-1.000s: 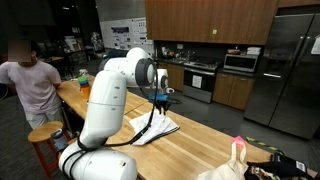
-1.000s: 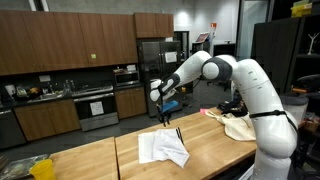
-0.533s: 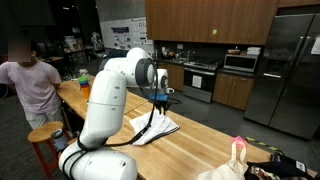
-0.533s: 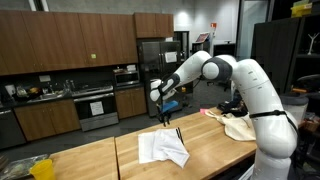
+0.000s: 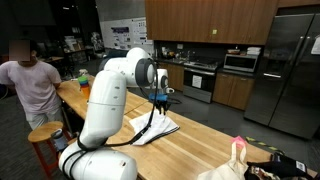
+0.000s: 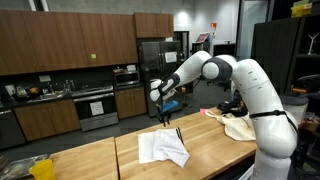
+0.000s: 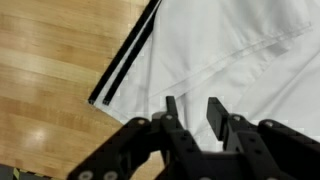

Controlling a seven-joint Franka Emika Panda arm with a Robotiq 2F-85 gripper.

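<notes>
Glossy white rounded arm (image 5: 105, 100) — black joints, black jaws, black cable (image 5: 148, 127).

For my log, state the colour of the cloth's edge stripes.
Black: two thin stripes on the white cloth, clearest in the wrist view.

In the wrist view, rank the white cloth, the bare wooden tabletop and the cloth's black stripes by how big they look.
1. white cloth, the largest area
2. wooden tabletop, clearly less
3. black stripes, just a thin pair of lines
</notes>
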